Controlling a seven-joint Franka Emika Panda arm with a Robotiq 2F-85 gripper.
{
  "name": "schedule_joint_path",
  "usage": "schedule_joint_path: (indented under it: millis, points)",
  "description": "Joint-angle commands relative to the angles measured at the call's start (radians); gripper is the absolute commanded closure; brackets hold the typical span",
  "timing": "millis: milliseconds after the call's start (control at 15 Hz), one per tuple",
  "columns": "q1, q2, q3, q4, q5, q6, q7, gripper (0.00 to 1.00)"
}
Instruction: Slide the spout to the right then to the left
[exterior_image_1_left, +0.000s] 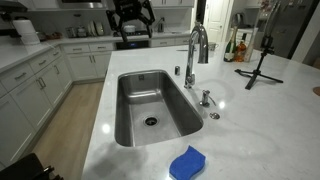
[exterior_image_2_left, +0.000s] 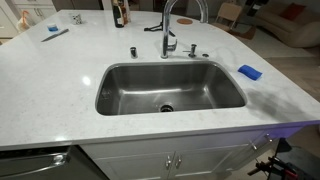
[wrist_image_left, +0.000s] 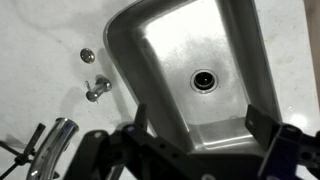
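The spout is a tall chrome gooseneck standing behind the steel sink, its arch reaching over the counter. It shows in both exterior views, with the tube at the sink's far rim. In the wrist view only its shiny upper part appears, at the bottom left. My gripper hangs high above the far end of the sink, well apart from the spout. In the wrist view the gripper looks down into the basin near the drain, open, with nothing between its fingers.
Low chrome fittings sit on the white counter beside the spout. A blue sponge lies near one sink corner. A black tripod and bottles stand on the counter past the faucet. White cabinets line the floor aisle.
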Motion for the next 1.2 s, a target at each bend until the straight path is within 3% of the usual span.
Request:
schedule_joint_path:
  millis: [0,467,867,1133]
  points:
    - [0.09,0.025,-0.101,0.018,-0.075,0.095,0.122,0.0]
    - [0.108,0.138,-0.216,0.096,-0.225,0.224,0.327,0.0]
    - [0.085,0.262,-0.261,0.184,-0.212,0.386,0.295,0.0]
    - [0.048,0.34,-0.25,0.23,-0.144,0.518,0.27,0.0]
